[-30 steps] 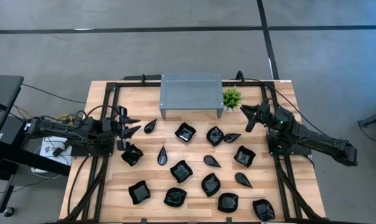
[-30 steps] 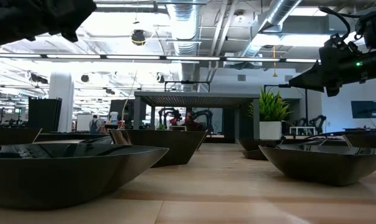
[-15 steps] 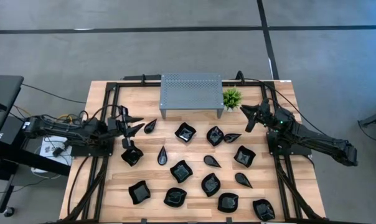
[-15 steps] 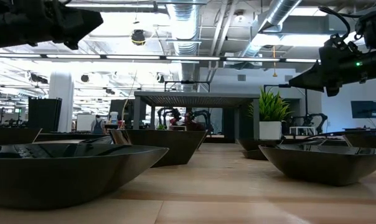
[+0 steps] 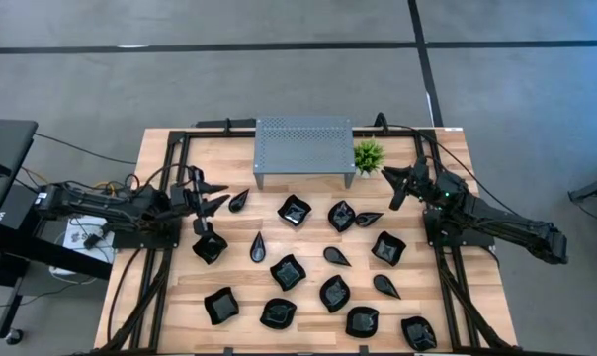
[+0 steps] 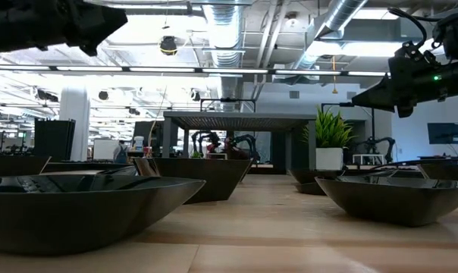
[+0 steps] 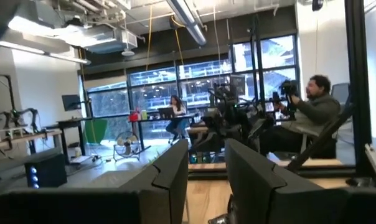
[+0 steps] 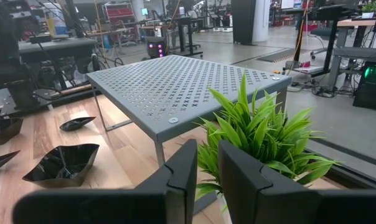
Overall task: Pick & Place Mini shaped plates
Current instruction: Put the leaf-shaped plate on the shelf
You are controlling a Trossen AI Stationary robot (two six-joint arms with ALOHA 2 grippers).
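Several mini shaped plates, glossy and black, lie flat on the wooden table: wavy squares such as one (image 5: 295, 210) and another (image 5: 210, 245), and teardrops such as one (image 5: 239, 200). My left gripper (image 5: 215, 197) hangs open in the air over the table's left side, just left of that teardrop, its fingers tipped slightly up (image 7: 206, 180). My right gripper (image 5: 388, 185) hangs open with a narrow gap at the far right, beside the plant, pointing level (image 8: 206, 171). Neither has anything between its fingers.
A grey perforated metal stand (image 5: 303, 146) sits at the far middle, with a small green plant (image 5: 368, 154) at its right. Black frame rails run along the table's left and right sides. A person (image 7: 315, 115) sits in the room beyond the table.
My left gripper has tipped its fingers down a little, towards level, while staying over the table's left side. Its finger gap looks the same. The plates have not moved.
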